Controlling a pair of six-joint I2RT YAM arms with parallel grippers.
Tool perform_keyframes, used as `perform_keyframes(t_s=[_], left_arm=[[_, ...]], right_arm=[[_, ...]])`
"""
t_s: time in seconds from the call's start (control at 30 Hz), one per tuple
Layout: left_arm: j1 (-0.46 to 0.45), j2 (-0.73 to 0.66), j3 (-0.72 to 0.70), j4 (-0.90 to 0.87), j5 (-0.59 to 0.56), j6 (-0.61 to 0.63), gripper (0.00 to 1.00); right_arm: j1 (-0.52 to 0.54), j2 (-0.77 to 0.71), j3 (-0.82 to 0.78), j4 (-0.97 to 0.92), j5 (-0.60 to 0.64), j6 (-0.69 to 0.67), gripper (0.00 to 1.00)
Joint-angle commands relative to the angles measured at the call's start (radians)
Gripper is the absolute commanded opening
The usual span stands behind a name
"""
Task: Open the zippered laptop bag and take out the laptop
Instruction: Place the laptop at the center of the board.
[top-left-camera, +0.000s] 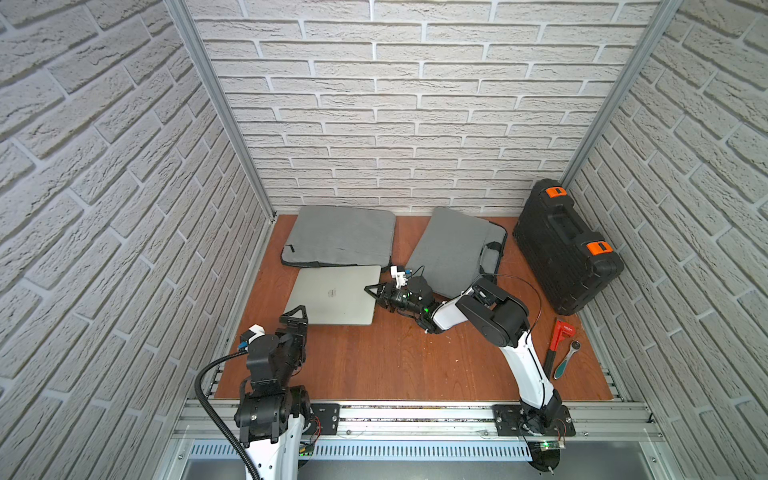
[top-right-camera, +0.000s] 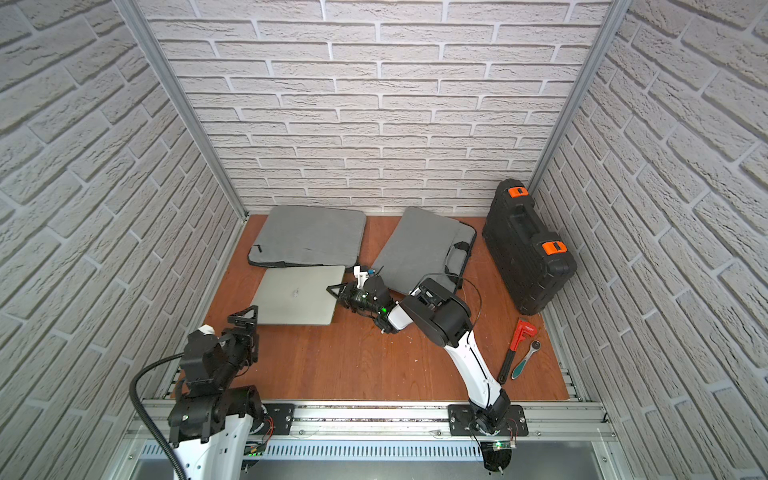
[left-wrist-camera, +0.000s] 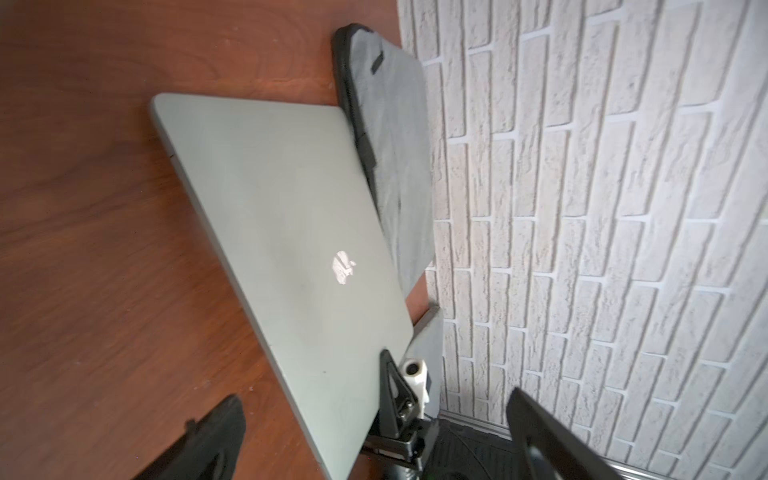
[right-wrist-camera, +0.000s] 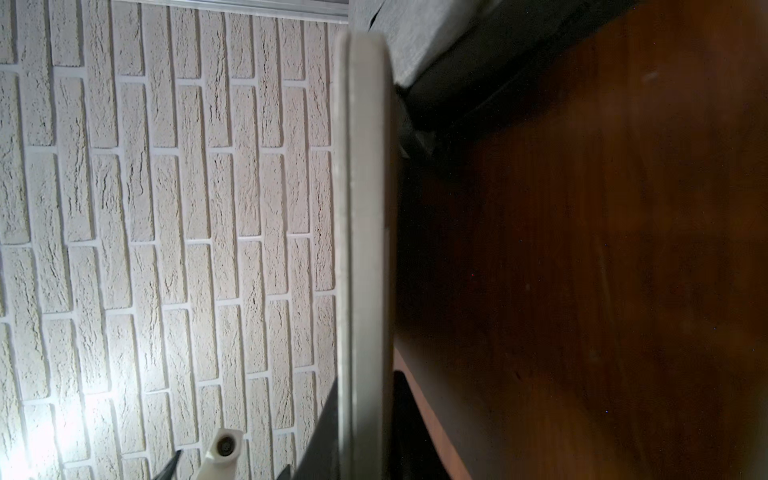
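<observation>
Reddish tabletop (top-left-camera: 395, 361): closed silver laptop (top-left-camera: 332, 295) lies out of the grey laptop bag (top-left-camera: 338, 235) behind it. The right hand (top-left-camera: 371, 291) pinches its right edge; the left hand (top-left-camera: 296, 323), spread wide and empty, is beside its near corner.

A pale apple-shaped logo (left-wrist-camera: 343, 267) marks the laptop (left-wrist-camera: 270, 199) lid.

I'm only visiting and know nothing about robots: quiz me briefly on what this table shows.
1. True or false: the silver closed laptop is outside both the plain grey fabric bag and the grey fabric bag with handles.
2. The left gripper stands open. The right gripper is: A) open too B) shut on the laptop's edge C) shut on a bag.
3. Fill in: the black plastic tool case has two ___ latches.
Key: 1 true; 2 B; 3 orange.
</observation>
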Motion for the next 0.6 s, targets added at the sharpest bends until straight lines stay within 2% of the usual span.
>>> perform_keyframes(t_s=[0.0, 0.23, 0.57], left_arm=[[-0.005, 0.072, 0.053, 0.042, 0.011, 0.071, 0.98], [-0.005, 0.184, 0.066, 0.172, 0.033, 0.102, 0.98], [-0.005, 0.212, 0.086, 0.184, 0.022, 0.153, 0.98]], right_arm=[[0.024, -0.111, 0.004, 0.225, -0.013, -0.014, 0.06], [0.109, -0.114, -0.015, 0.206, 0.005, -0.047, 0.06], [0.208, -0.12, -0.015, 0.089, 0.062, -0.132, 0.06]])
